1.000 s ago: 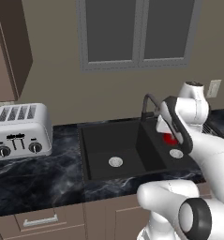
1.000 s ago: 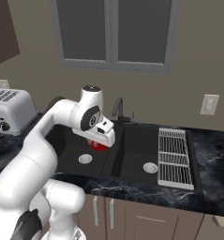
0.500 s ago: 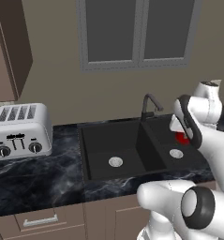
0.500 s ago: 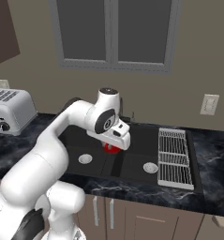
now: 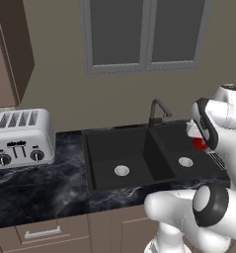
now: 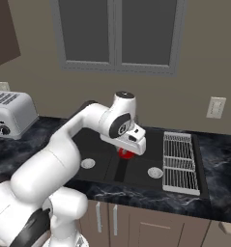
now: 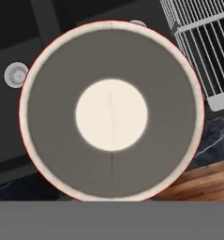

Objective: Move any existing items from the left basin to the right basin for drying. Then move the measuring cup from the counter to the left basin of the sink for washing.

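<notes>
Gripping the red mug (image 6: pixel 127 153), the gripper (image 6: pixel 128 150) hung above the sink (image 5: pixel 139 179), over the right basin (image 5: pixel 183 153) close to the divider. Its mouth faced the hand camera, showing the white inside (image 7: pixel 111 115). Beyond stood the sink, wire rack and countertop.

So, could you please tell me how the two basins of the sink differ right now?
The two basins are about equally wide. The red mug hangs in the gripper over the right basin side, while nothing hangs over the left basin. A wire rack borders the right basin, not the left. Both are matte black with a round silver drain.
</notes>
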Tool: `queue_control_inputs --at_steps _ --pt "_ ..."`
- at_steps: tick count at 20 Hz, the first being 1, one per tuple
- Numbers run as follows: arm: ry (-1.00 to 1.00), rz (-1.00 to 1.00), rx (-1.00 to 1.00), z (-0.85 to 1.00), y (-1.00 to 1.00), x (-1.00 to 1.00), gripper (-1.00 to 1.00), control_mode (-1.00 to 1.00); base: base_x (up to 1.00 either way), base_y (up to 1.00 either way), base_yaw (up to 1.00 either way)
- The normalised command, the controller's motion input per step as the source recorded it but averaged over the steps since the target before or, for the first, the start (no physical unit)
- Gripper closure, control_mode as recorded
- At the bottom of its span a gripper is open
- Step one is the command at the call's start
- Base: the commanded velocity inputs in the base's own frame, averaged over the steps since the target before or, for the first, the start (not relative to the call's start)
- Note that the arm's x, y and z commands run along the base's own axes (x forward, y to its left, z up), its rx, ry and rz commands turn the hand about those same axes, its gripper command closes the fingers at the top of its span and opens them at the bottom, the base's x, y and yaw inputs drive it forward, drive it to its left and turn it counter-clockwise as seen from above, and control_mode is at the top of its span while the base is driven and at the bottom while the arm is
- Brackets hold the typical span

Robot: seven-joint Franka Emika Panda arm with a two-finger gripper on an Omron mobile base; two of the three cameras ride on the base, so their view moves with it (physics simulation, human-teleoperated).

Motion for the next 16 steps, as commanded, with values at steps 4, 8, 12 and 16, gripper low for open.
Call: queue_control_inputs --at_steps 4,8,12,16 --pt "0.00 0.04 0.00 -0.15 -0.16 0.28 1.00 -1.00 0.00 0.00 0.00" --pt "0.00 0.04 0.00 -0.22 -0.14 0.25 1.00 -1.00 0.00 0.00 0.00" --pt "0.00 0.04 0.00 -0.28 -0.12 0.24 1.00 -1.00 0.00 0.00 0.00" --pt "0.00 0.04 0.00 -0.31 -0.12 0.16 1.00 -1.00 0.00 0.00 0.00"
